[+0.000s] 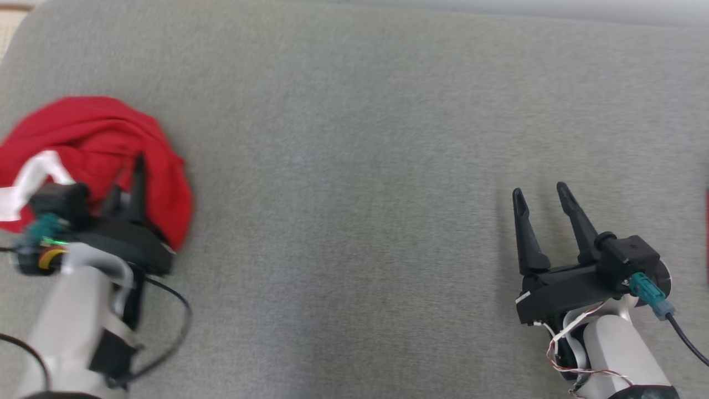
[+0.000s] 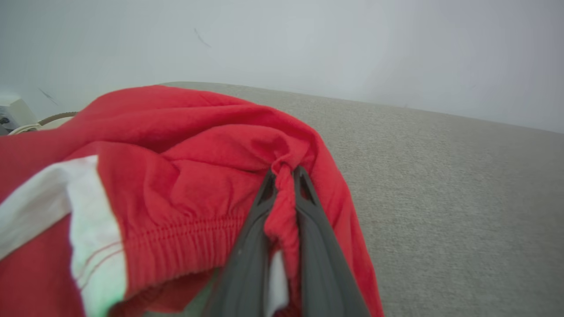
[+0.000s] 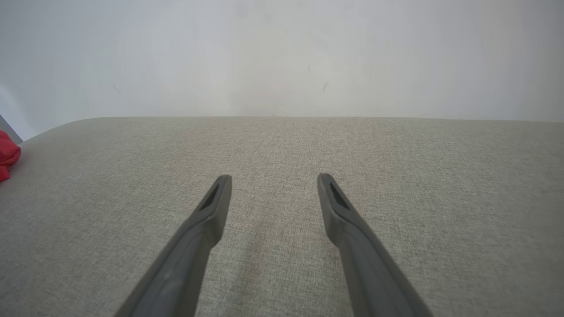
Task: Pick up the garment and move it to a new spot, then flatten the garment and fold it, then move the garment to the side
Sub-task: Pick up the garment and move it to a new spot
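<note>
A crumpled red garment (image 1: 105,149) with white stripes lies bunched at the left of the grey cushioned surface (image 1: 354,166). My left gripper (image 1: 135,166) reaches into its right side. The left wrist view shows that gripper (image 2: 285,174) shut on a pinched fold of the red garment (image 2: 185,149), with an elastic waistband and a white stripe to the left of the fingers. My right gripper (image 1: 540,194) hovers open over bare fabric at the right, nothing between its fingers (image 3: 273,178). A sliver of the garment (image 3: 6,156) shows at the far left edge of the right wrist view.
The grey surface has a rounded corner at the upper left (image 1: 33,22). A pale wall (image 3: 282,53) rises behind its far edge. A thin red strip (image 1: 707,213) sits at the right border of the head view. A dark cable (image 1: 177,327) loops beside my left forearm.
</note>
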